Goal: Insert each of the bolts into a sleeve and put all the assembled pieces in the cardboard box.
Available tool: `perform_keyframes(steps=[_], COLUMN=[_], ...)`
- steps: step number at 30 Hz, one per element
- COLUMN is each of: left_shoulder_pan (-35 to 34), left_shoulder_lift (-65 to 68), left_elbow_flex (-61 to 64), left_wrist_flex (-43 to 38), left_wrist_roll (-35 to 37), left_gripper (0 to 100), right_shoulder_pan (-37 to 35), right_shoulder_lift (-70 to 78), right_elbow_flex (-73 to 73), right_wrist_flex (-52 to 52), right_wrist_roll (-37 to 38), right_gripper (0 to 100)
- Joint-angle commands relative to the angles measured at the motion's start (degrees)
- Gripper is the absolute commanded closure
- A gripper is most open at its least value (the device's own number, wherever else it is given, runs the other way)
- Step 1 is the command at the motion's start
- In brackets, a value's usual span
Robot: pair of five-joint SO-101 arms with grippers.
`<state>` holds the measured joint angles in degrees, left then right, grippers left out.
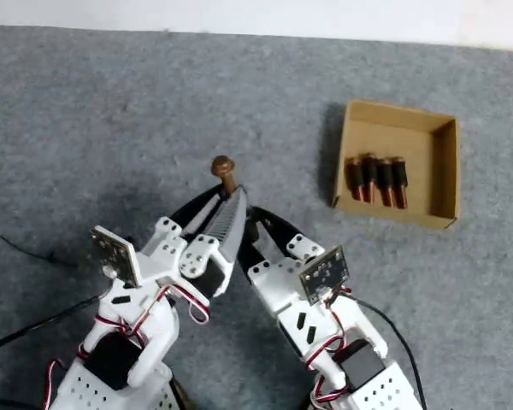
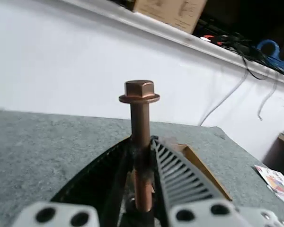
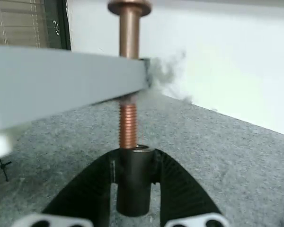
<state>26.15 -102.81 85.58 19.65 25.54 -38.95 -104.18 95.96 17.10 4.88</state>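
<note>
Grey table (image 1: 68,102), bolt (image 3: 128,118) tip hidden at sleeve (image 3: 134,182)

Both arms are converging at mid-desk, the left gripper (image 1: 228,203) clamping the bolt (image 1: 223,167) and the right gripper (image 3: 134,158) pinching the sleeve (image 3: 134,182) right under it, leaving some bare thread between them. The grey desk (image 1: 111,102) is lying open between them and the cardboard box (image 1: 445,171), and across the far and left stretches. Four assembled pieces (image 1: 377,181) are filling the box's side nearest the arms; its other half is lying bare, raised walls ringing it.
</note>
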Motion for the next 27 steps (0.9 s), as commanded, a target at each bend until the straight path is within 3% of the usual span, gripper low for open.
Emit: perform_keyframes(steps=[1, 11, 17, 27], left_shoulder_pan=[-1.2, -0.7, -0.7, 2.3], left_shoulder_lift=[-0.3, 0.1, 0.1, 0.1], left_elbow_flex=[-0.3, 0.9, 7.1, 7.3], left_wrist_flex=[-1.4, -2.1, -12.8, -12.9], left_wrist_roll=[1.9, 1.9, 1.7, 1.8], left_gripper=[100, 100, 100, 100], right_shoulder_pan=[-0.3, -0.6, -0.6, -0.2], right_shoulder_lift=[-0.6, -1.0, -1.0, -1.0], right_elbow_flex=[6.5, 6.5, 6.5, 6.5], right_wrist_flex=[0.0, 0.0, -0.4, -0.5], right_wrist_roll=[-0.1, -0.1, 0.0, 0.0], right_gripper=[99.3, 99.3, 99.3, 99.3])
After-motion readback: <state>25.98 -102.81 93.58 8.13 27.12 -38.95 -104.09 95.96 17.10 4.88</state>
